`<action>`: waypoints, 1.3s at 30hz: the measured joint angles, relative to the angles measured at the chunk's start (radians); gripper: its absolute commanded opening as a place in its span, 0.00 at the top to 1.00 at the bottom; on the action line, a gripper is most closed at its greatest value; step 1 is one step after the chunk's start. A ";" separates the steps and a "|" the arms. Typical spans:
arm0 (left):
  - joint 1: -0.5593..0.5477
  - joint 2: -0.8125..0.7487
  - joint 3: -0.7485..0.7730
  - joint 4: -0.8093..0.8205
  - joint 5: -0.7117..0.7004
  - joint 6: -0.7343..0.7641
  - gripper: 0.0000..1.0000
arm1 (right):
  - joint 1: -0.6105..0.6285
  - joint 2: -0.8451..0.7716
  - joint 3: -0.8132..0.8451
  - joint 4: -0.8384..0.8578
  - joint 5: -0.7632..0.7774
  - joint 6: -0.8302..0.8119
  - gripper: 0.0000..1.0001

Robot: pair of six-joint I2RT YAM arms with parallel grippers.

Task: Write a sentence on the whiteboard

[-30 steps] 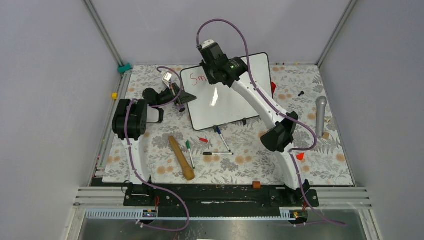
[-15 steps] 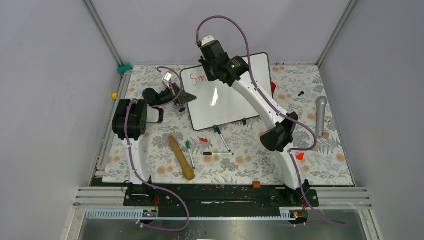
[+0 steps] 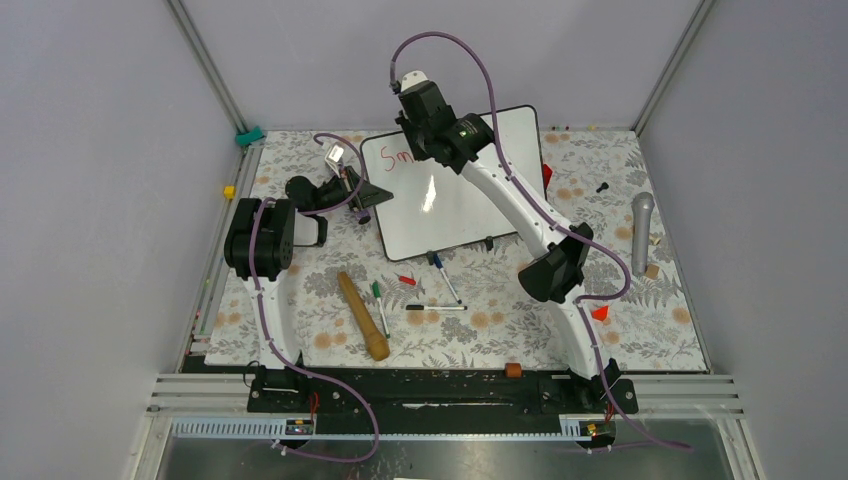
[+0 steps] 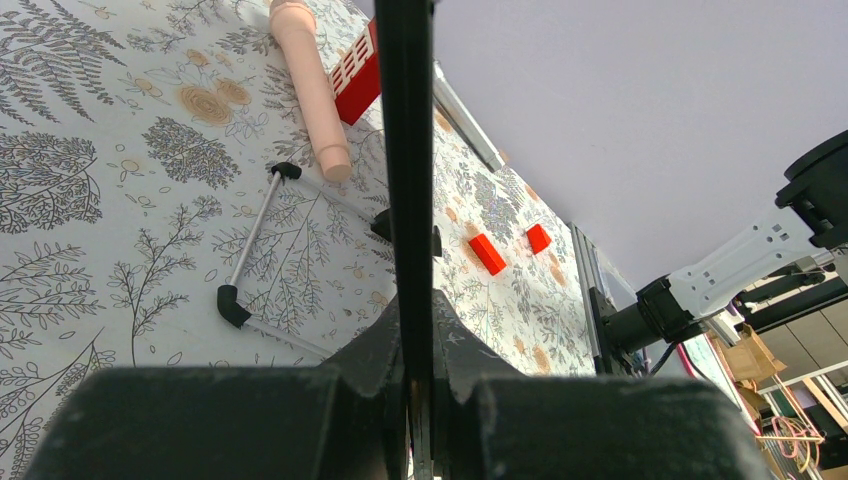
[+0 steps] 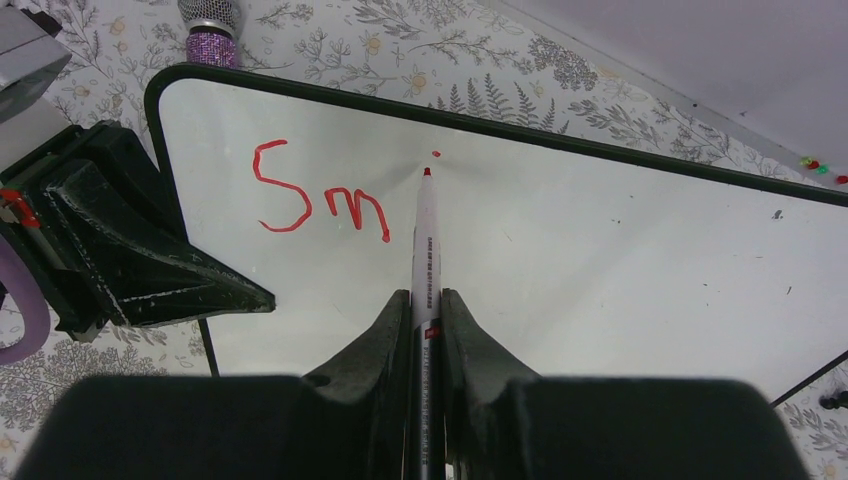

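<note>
My right claw (image 5: 425,297) is pinching a white marker (image 5: 427,240) with a red tip, its long axis running straight out from the claw over the large glossy white whiteboard (image 5: 620,270) with a thin black frame, which is resting on the floral surface (image 3: 640,300). The tip is sitting just right of the red handwritten letters (image 5: 320,205) "Sm", just short of a small red dot (image 5: 435,154). The bare board is stretching rightward. My left claw (image 4: 405,320) is clamping the board's left frame. I'm seeing no containers.
</note>
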 measured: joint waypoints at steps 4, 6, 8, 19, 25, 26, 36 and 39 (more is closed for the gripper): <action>0.000 0.000 0.000 0.000 0.000 0.000 1.00 | 0.000 0.000 0.001 0.009 0.002 0.000 1.00; 0.000 0.000 0.000 0.000 0.000 0.000 1.00 | -0.001 0.000 0.002 0.011 0.005 0.000 1.00; 0.000 0.000 0.000 0.000 0.000 0.000 1.00 | -0.001 0.002 0.003 0.012 0.005 0.000 1.00; 0.000 0.000 0.000 0.000 0.000 -0.001 1.00 | -0.006 0.019 0.005 0.023 0.007 -0.001 1.00; 0.000 0.000 0.000 0.000 0.000 0.000 1.00 | -0.006 0.019 0.007 0.024 0.007 -0.001 1.00; 0.000 0.000 0.000 0.000 0.000 0.000 1.00 | -0.006 0.019 0.007 0.024 0.007 -0.001 1.00; 0.000 0.000 0.000 0.000 0.000 0.000 1.00 | -0.006 0.019 0.007 0.023 0.016 -0.021 1.00; 0.000 0.000 0.000 0.000 0.000 0.000 1.00 | -0.006 0.019 0.007 0.023 0.017 -0.031 1.00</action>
